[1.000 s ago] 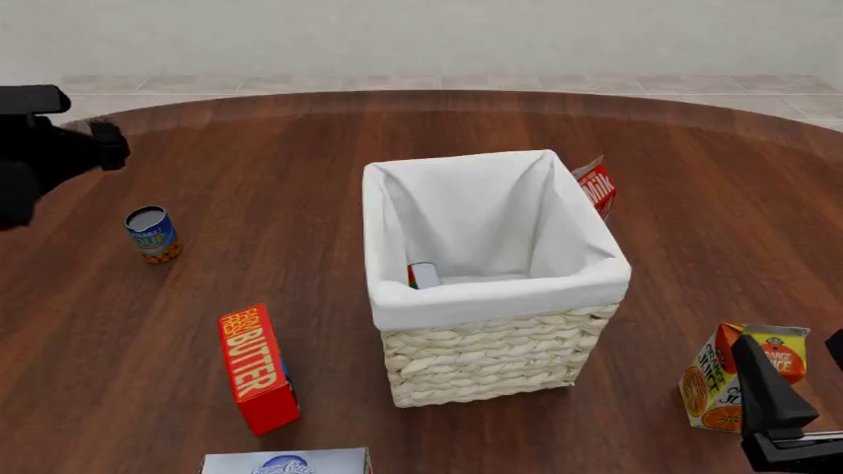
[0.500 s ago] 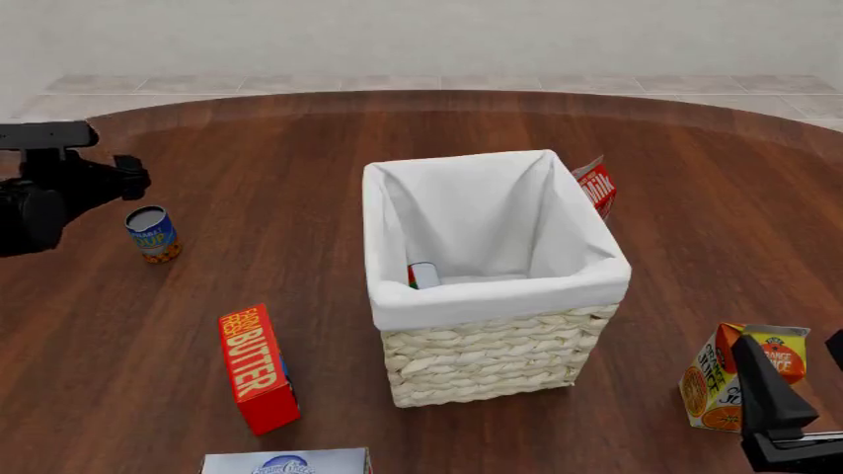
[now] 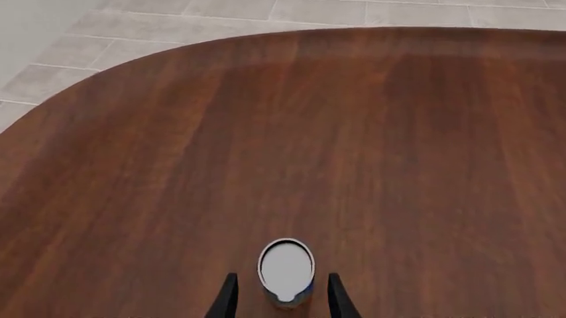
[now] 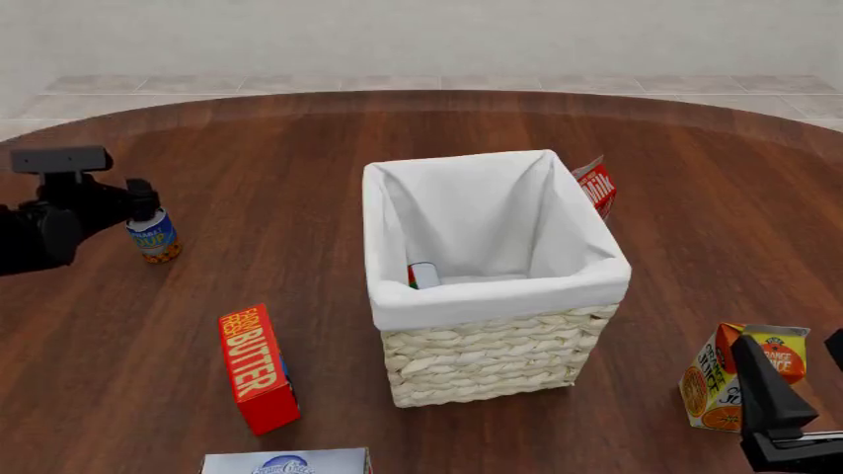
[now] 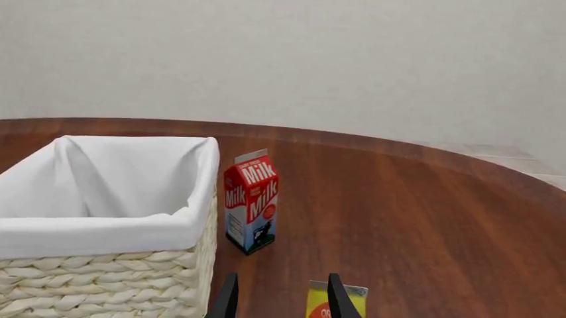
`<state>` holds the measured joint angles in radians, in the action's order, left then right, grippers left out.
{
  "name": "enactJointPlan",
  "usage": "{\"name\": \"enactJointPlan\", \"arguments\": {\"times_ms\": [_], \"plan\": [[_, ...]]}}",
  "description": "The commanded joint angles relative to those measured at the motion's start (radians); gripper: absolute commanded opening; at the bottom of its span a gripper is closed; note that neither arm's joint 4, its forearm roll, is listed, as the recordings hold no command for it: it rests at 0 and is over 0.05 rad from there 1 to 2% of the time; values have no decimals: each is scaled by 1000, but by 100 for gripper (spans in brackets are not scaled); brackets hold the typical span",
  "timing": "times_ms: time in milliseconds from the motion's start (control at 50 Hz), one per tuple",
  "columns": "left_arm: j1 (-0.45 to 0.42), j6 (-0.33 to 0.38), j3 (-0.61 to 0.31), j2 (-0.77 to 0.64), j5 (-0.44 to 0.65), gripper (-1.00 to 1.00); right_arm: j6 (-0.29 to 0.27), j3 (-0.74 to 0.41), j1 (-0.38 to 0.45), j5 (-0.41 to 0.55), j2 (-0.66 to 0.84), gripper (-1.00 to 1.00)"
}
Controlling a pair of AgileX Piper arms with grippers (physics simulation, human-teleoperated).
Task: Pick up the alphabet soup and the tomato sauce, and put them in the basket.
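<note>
The step in hand looks like the grasp of the alphabet soup point(image 4: 156, 239), which stands upright on the table point(image 4: 303, 148) at its left side. The left gripper point(image 3: 282, 301) has its fingers apart, still short of the can but lined up with it; moving further down to it comes next, by my judgement. One butter box point(image 4: 257, 367) lies nearer, one pale carton point(image 4: 286, 462) at the near edge. The single basket point(image 4: 491, 296) stands mid-table with the tomato sauce point(image 4: 421, 276) already inside. One milk carton point(image 4: 599, 186) is behind it, one orange juice carton point(image 4: 740, 375) to the right, beside the right gripper point(image 5: 282, 299), idle with its fingers apart.
</note>
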<state>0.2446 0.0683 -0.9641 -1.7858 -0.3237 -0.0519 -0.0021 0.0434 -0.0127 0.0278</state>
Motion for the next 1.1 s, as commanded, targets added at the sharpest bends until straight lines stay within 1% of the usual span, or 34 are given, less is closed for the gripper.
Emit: {"name": "enactJointPlan", "arguments": {"times_ms": [20,240,420,1100], "plan": [[13,13,0,-33,-10,100,1,0,1,-1,1,100],[26,25,-18,-69,-15,100,2,0,-1,-4,4,100],[19,26,-15,-89,-28,100,1,0,-2,-7,7,100],[2,7,-38,-156,-50,100,2,0,-5,14,-14,100]]}}
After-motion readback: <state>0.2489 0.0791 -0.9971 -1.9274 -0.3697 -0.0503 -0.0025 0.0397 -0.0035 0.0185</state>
